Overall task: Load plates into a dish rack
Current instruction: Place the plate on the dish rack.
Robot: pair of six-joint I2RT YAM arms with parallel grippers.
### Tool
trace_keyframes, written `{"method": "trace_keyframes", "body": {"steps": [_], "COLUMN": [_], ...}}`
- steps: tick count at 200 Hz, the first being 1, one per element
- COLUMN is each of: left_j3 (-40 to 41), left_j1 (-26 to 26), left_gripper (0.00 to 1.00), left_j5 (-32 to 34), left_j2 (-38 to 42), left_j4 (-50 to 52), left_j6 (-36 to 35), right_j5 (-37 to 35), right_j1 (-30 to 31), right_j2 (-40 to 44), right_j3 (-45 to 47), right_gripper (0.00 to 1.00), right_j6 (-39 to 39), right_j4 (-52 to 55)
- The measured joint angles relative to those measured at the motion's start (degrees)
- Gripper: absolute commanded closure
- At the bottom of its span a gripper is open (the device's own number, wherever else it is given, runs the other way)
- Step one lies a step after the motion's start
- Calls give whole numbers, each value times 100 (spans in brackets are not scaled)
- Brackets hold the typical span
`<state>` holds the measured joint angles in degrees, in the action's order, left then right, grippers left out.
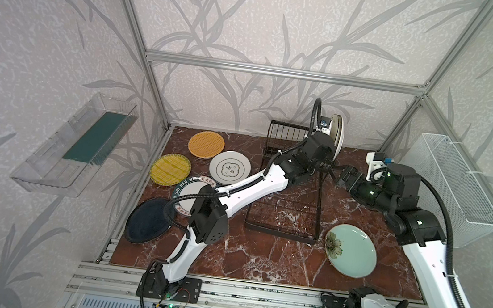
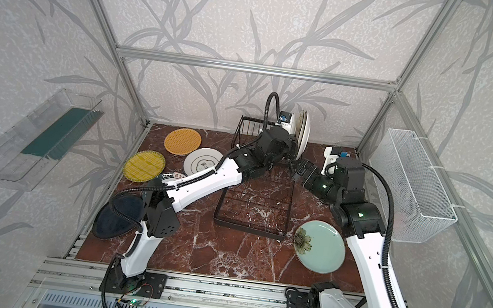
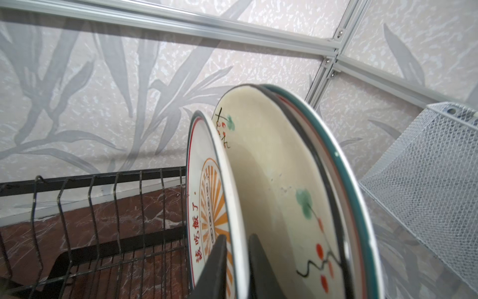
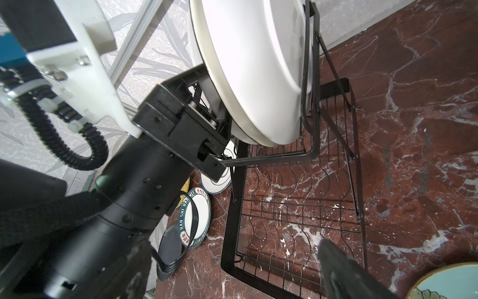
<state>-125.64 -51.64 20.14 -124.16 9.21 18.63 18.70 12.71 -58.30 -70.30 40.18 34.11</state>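
The black wire dish rack (image 1: 282, 217) stands mid-table with its slot row at the back. Three plates stand upright at its right end (image 1: 339, 131): a white sunburst plate (image 3: 207, 194), a cream painted plate (image 3: 271, 181) and a teal-rimmed plate (image 3: 344, 165). My left gripper (image 3: 238, 236) straddles the sunburst plate's rim, one finger against each side. My right gripper (image 1: 344, 175) hangs open just right of the rack, holding nothing. Flat on the table lie orange woven (image 1: 206, 144), yellow woven (image 1: 170, 169), white emblem (image 1: 229, 168), letter-rimmed (image 1: 188, 191), black (image 1: 147, 219) and pale teal flower (image 1: 350, 250) plates.
A white mesh basket (image 1: 457, 189) hangs on the right frame. A clear plastic bin (image 1: 75, 145) is fixed to the left wall. My left arm crosses over the letter-rimmed plate and the rack's left side. Aluminium posts stand at the back corners.
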Motion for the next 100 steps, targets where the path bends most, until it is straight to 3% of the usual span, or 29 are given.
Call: {"method": "trace_keyframes", "body": {"steps": [100], "left_j3": [55], "left_j1": [0], "left_gripper": [70], "left_j5": [-55], "left_j2": [337], "left_j4": [247], "left_j6": [72], "right_j5": [2], "right_j1": [0], "right_j2": [17], "right_j3": [11], "right_gripper": [1], "right_j6": [-66], "right_j4": [-79]}}
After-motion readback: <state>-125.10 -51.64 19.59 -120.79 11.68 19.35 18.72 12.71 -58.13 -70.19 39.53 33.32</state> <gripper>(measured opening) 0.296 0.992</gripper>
